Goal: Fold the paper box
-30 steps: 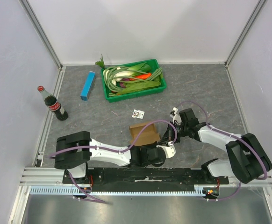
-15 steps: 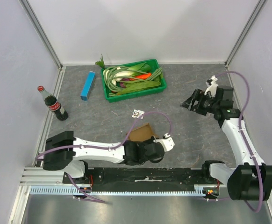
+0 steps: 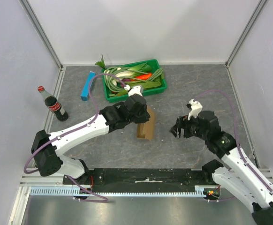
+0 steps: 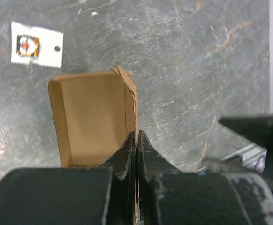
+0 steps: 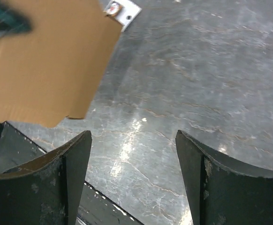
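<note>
The paper box is a brown cardboard piece, partly formed, hanging upright over the middle of the table. My left gripper is shut on its upper edge. In the left wrist view the jaws pinch the right wall of the open-sided paper box, and its inside faces the camera. My right gripper stands open a little to the right of the box, apart from it. The right wrist view has the paper box at upper left, beyond the open gripper, with nothing between the fingers.
A green tray full of vegetables stands at the back. A slim blue box lies left of it and a cola bottle stands at the far left. A small white card lies on the table under the box.
The left gripper closed on the box and carried it up from the near edge to the table's middle. The right gripper opened, swung far right, then came back beside the box.
</note>
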Robot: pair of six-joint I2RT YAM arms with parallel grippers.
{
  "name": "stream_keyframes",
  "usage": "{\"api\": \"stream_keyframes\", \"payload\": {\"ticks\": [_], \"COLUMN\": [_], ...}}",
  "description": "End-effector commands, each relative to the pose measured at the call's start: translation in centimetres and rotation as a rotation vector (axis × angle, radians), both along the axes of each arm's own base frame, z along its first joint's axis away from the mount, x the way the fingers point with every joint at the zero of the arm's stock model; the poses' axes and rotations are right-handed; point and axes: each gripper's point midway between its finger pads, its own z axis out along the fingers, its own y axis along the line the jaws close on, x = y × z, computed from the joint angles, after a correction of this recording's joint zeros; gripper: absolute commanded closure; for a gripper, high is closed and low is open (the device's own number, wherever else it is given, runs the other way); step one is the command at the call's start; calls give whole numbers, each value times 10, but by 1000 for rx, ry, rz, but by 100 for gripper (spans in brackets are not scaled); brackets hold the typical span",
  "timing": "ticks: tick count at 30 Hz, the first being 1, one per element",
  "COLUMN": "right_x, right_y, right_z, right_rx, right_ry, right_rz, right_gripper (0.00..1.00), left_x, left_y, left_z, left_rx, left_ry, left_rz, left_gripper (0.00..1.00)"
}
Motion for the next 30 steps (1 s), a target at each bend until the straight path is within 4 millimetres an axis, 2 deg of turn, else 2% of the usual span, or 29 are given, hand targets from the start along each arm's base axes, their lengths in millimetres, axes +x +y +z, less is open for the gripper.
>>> {"api": "stream_keyframes", "payload": {"ticks": [1, 2, 3, 4, 5, 6, 7, 8, 9, 10, 11, 12, 14, 16, 17, 19, 21, 26, 30], "right_x": [4, 1, -2, -7, -10, -13, -27, -24, -25, -36, -28, -28, -28, -29, -28, -23, -22, -24, -25], "right_y": [25, 30, 36, 49, 55, 60, 77, 77, 80, 90, 85, 88, 94, 103, 104, 98, 94, 95, 100], "right_z": [25, 25, 21, 28, 27, 27, 31, 29, 29, 31, 24, 28, 19, 20, 14, 12, 9, 13, 9], "right_rx": [38, 21, 11, 11, -8, -41, -40, -86, -132, -146, -240, -271, -359, -376, -411, -443, -438, -345, -326], "right_ry": [-203, -230, -245, -299, -322, -357, -399, -430, -469, -496, -518, -537, -550, -568, -567, -572, -572, -582, -598], "right_rz": [-1, 27, 49, 80, 96, 116, 177, 142, 145, 170, 102, 90, 70, 64, 47, -20, -48, -47, -24], "right_gripper": [20, 20, 21, 21, 21, 20, 20, 20, 20, 19, 19, 19, 21, 25, 28, 41, 52, 56, 65], "left_x": [2, 3, 10, 4, 7, 13, 10, 13, 17, 17, 16, 17, 14, 14, 14, 15, 14, 10, 12], "left_y": [-1, 2, 0, 10, 10, 6, 14, 13, 10, 11, 13, 13, 14, 15, 15, 16, 18, 20, 15], "left_z": [-15, -23, -15, -26, -39, -30, -38, -46, -39, -40, -40, -41, -44, -43, -43, -40, -42, -47, -44], "left_rx": [-144, -116, -126, -79, -36, -60, -5, 26, 14, 24, 42, 37, 35, 25, 21, 15, 20, 22, -9], "left_ry": [330, 373, 387, 447, 476, 487, 519, 531, 534, 542, 553, 561, 579, 586, 588, 585, 585, 608, 604], "left_rz": [310, 352, 390, 456, 493, 530, 561, 583, 603, 620, 632, 648, 657, 672, 671, 675, 680, 691, 667], "left_gripper": [98, 98, 98, 98, 98, 98, 98, 98, 98, 98, 98, 98, 98, 98, 98, 98, 98, 98, 98]}}
